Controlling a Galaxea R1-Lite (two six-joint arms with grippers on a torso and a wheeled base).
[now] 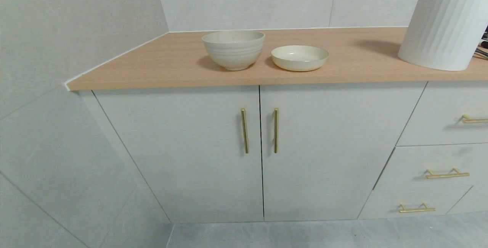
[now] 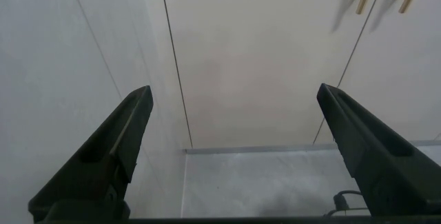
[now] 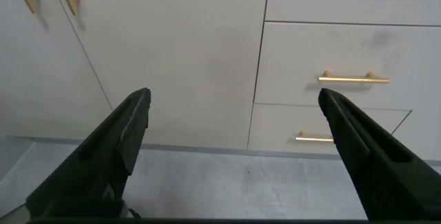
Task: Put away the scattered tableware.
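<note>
Two bowls (image 1: 233, 49) (image 1: 299, 57), one ribbed white vessel (image 1: 444, 19), two cupboard doors (image 1: 183, 152) (image 1: 328, 152), three drawers (image 1: 438, 103) (image 1: 415, 160) (image 1: 381, 206) and five gold handles (image 1: 244, 130) (image 1: 275, 130) (image 1: 474, 119) (image 1: 447, 174) (image 1: 416, 209).

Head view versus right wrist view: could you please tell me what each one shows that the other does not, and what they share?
Head view, not the wrist view: the deep bowl and shallow dish on the wooden countertop, plus a white ribbed container. Right wrist view, not the head view: the right gripper, jaws open. Both: the closed cabinet doors, the drawers with gold handles, the grey floor.
</note>
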